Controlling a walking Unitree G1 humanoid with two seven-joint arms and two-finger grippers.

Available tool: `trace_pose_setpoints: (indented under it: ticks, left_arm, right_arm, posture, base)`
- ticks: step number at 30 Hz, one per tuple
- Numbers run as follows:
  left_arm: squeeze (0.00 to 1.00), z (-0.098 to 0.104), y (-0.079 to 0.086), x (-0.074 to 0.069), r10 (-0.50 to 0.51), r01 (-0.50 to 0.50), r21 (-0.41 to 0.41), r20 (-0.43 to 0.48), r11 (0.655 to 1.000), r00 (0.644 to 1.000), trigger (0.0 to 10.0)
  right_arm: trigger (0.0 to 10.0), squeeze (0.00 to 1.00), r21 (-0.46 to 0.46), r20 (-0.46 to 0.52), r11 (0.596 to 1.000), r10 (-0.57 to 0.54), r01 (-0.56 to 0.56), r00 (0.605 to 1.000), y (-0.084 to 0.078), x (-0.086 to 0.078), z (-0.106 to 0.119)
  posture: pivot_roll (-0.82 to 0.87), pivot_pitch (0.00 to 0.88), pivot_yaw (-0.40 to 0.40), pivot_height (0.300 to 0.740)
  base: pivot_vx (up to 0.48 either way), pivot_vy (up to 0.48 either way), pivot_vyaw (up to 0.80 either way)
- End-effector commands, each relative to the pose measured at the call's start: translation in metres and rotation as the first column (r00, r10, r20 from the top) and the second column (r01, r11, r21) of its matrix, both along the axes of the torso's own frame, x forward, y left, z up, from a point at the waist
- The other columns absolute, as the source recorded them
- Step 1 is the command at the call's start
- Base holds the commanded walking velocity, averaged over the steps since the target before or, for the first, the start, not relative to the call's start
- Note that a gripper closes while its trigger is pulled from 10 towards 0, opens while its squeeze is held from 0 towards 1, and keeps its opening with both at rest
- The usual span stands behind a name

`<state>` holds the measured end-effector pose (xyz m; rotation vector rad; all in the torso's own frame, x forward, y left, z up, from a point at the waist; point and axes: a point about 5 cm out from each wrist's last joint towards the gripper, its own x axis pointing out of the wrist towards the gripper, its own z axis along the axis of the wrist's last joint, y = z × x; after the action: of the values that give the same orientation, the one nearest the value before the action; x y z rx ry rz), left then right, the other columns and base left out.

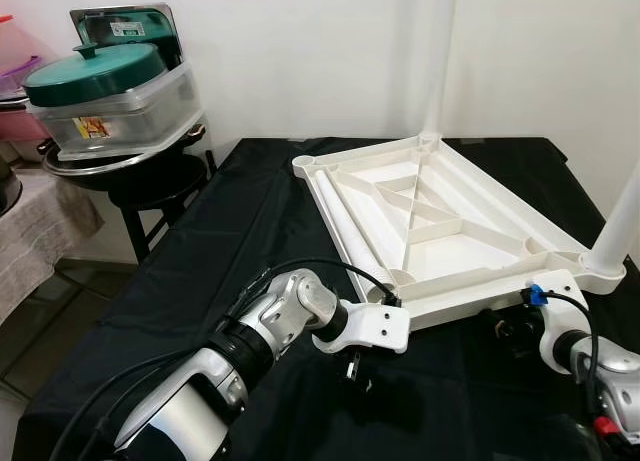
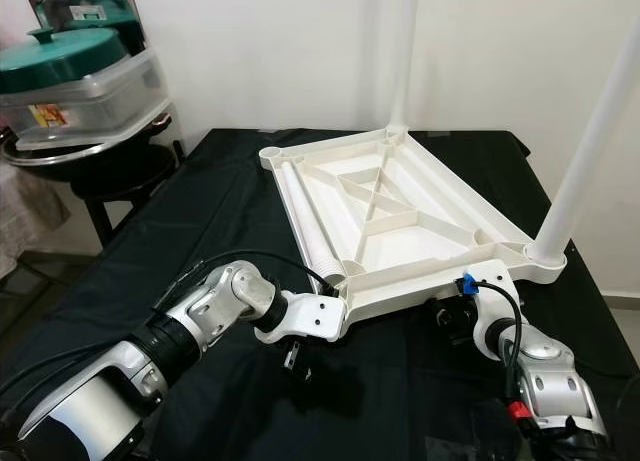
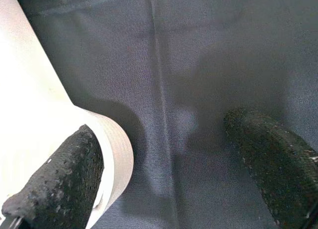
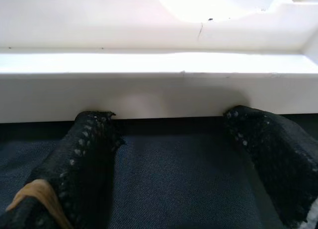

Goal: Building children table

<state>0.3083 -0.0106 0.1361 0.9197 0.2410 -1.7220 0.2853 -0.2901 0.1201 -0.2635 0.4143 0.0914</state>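
A white plastic children's tabletop (image 1: pixel 420 216) lies upside down on the black cloth-covered table (image 1: pixel 200 281), two white legs already upright at its far and right corners. Both grippers wait at its near edge, probably to steady it: left gripper (image 1: pixel 355 366) spread beside a loose white tube (image 3: pixel 44 134), right gripper (image 4: pixel 169 154) spread against the rim.

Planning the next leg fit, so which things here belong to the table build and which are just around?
Job: white tabletop lying upside down; two fitted legs; loose leg inside it; left gripper; right gripper.

Around: black cloth; stool stacked with containers.
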Motion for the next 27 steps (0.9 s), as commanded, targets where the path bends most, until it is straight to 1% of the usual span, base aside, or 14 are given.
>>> trace_pose_setpoints:
  ticks: [1,2,6,8,9,11,14,15,16,19,21,22,24,27]
  left_arm:
    - [0.00,-0.015,-0.012,-0.022,-0.101,0.097,-0.031,-0.144,0.995,0.984,10.0]
    - [0.00,-0.015,-0.012,-0.022,-0.101,0.097,-0.031,-0.144,0.995,0.984,10.0]
    - [0.00,-0.019,0.003,-0.007,0.078,-0.085,-0.059,-0.115,0.995,0.990,10.0]
    - [0.00,-0.016,0.019,0.006,0.239,-0.250,-0.123,-0.100,0.960,0.966,10.0]
    - [0.00,-0.016,0.019,0.006,0.239,-0.250,-0.123,-0.100,0.960,0.966,10.0]
    - [0.00,-0.007,0.038,0.013,0.356,-0.375,-0.203,-0.123,0.905,0.926,10.0]
    - [0.00,0.009,0.060,0.016,0.457,-0.496,-0.312,-0.193,0.810,0.868,10.0]
    - [0.00,0.017,0.067,0.019,0.504,-0.542,-0.360,-0.201,0.760,0.840,10.0]
    - [0.00,0.022,0.069,0.021,0.526,-0.563,-0.386,-0.207,0.731,0.825,10.0]
    - [0.00,0.027,0.070,0.023,0.541,-0.577,-0.407,-0.213,0.708,0.814,10.0]
    - [0.00,0.046,0.075,0.029,0.585,-0.617,-0.490,-0.240,0.616,0.775,10.0]
    - [0.00,0.046,0.075,0.029,0.585,-0.617,-0.490,-0.240,0.616,0.775,10.0]
    - [0.00,0.058,0.081,0.029,0.603,-0.640,-0.535,-0.275,0.551,0.749,10.0]
    - [0.00,0.055,0.090,0.026,0.645,-0.668,-0.529,-0.266,0.523,0.716,10.0]
  right_arm:
    - [10.0,0.00,0.000,0.159,0.973,0.227,-0.230,0.961,0.052,0.007,0.029]
    - [10.0,0.00,0.000,0.159,0.973,0.227,-0.230,0.961,0.052,0.007,0.029]
    - [10.0,0.00,-0.075,0.149,0.938,0.346,-0.338,0.926,0.070,-0.015,0.034]
    - [10.0,0.00,-0.112,0.156,0.897,0.442,-0.429,0.883,0.086,-0.037,0.045]
    - [10.0,0.00,-0.112,0.156,0.897,0.442,-0.429,0.883,0.086,-0.037,0.045]
    - [10.0,0.00,-0.132,0.224,0.872,0.489,-0.471,0.843,0.100,-0.050,0.064]
    - [10.0,0.00,-0.134,0.407,0.907,0.417,-0.399,0.813,0.109,-0.042,0.093]
    - [10.0,0.00,-0.122,0.495,0.934,0.351,-0.336,0.795,0.112,-0.032,0.104]
    - [10.0,0.00,-0.117,0.517,0.941,0.331,-0.317,0.790,0.113,-0.028,0.106]
    - [10.0,0.00,-0.115,0.524,0.944,0.321,-0.308,0.789,0.114,-0.027,0.107]
    - [10.0,0.00,-0.083,0.547,0.956,0.281,-0.283,0.788,0.121,-0.019,0.105]
    - [10.0,0.00,-0.083,0.547,0.956,0.281,-0.283,0.788,0.121,-0.019,0.105]
    - [10.0,0.00,-0.068,0.558,0.963,0.255,-0.262,0.790,0.125,-0.017,0.105]
    - [10.0,0.00,-0.053,0.585,0.977,0.198,-0.207,0.787,0.124,-0.016,0.110]
  posture:
    - [-0.10,0.000,0.072,0.740]
    - [-0.10,0.000,0.072,0.740]
    - [-0.11,0.000,0.076,0.740]
    - [-0.11,0.000,0.079,0.740]
    - [-0.11,0.000,0.079,0.740]
    - [-0.11,0.000,0.080,0.740]
    - [-0.09,0.000,0.067,0.740]
    - [-0.09,0.000,0.065,0.740]
    - [-0.08,0.000,0.057,0.740]
    - [-0.07,0.000,0.052,0.740]
    - [-0.04,0.000,0.032,0.740]
    - [-0.04,0.000,0.032,0.740]
    - [-0.04,0.000,0.026,0.740]
    - [-0.03,0.000,0.025,0.740]
  base:
    - [0.000,0.000,0.00]
    - [0.000,0.000,0.00]
    - [0.000,0.000,0.00]
    - [0.000,0.000,0.00]
    - [0.000,0.000,0.00]
    - [0.000,0.000,0.00]
    - [0.000,0.000,0.00]
    - [0.000,0.000,0.00]
    - [0.000,0.000,0.00]
    - [0.000,0.000,0.00]
    - [0.000,0.000,0.00]
    - [0.000,0.000,0.00]
    - [0.000,0.000,0.00]
    - [0.000,0.000,0.00]
